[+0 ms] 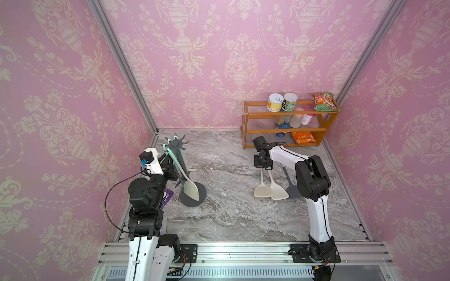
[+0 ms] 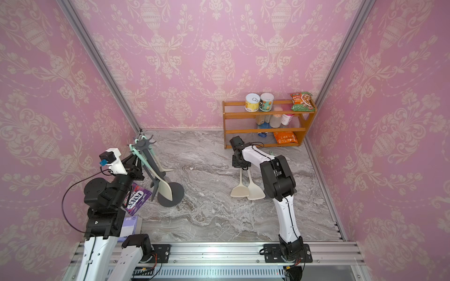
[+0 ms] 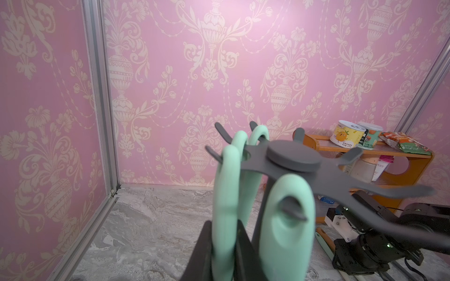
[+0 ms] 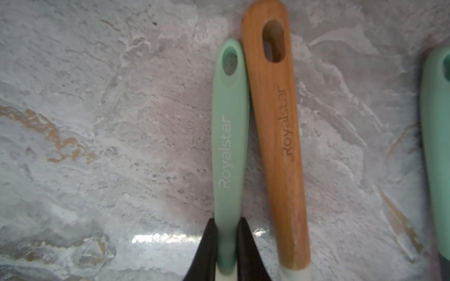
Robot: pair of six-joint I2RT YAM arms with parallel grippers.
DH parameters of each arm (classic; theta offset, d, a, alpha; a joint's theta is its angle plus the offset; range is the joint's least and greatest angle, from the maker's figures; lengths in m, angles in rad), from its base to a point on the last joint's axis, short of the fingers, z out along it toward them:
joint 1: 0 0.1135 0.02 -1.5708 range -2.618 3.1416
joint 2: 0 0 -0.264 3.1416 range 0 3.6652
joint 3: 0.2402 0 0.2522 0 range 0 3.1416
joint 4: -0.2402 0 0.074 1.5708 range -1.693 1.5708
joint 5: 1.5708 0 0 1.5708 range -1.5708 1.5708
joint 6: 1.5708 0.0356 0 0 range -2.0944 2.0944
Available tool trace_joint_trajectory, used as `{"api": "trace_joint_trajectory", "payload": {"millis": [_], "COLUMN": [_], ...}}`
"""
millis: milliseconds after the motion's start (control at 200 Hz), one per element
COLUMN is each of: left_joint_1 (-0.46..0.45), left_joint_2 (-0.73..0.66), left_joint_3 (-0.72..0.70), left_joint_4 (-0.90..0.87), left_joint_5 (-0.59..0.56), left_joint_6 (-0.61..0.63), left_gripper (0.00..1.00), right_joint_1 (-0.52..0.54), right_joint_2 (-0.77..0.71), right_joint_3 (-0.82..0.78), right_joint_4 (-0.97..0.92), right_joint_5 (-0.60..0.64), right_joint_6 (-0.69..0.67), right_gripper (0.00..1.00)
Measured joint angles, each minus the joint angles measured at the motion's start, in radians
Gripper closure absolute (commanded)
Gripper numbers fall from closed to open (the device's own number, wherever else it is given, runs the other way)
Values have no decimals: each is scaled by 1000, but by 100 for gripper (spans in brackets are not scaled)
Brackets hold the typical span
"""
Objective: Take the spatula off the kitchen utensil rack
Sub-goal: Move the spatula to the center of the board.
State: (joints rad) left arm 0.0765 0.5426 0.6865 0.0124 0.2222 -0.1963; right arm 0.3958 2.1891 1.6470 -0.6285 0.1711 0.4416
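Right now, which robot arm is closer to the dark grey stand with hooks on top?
Left. The left fingers pinch a mint-green handle at the dark grey hooked stand. The right fingers are far across the marble table, pinching a mint-green spatula handle lying flat.

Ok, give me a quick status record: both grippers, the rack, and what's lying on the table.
kitchen utensil rack: three mint handles on its hooks
left gripper: shut on a mint-handled utensil hanging from one hook
right gripper: shut on a mint-handled spatula lying on the table
table: wooden-handled spatula beside that one; dark grey utensil nearby, partly behind the right arm
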Motion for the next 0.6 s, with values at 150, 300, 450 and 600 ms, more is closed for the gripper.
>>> {"api": "trace_joint_trajectory", "payload": {"millis": [150,300,450,600], "left_joint_1": [0,0,0,0], "left_joint_2": [0,0,-3,-5], "left_joint_3": [0,0,0,0], "left_joint_4": [0,0,-3,-4], "left_joint_5": [0,0,0,0], "left_joint_6": [0,0,0,0], "left_gripper": [100,100,100,100], "right_joint_1": [7,27,44,54], "right_joint_2": [-1,6,27,31], "right_joint_3": [-2,13,51,60], "right_joint_4": [1,-16,-55,-67], "right_joint_5": [9,40,63,64], "right_joint_6": [1,4,8,16], "right_gripper": [100,100,100,100]}}
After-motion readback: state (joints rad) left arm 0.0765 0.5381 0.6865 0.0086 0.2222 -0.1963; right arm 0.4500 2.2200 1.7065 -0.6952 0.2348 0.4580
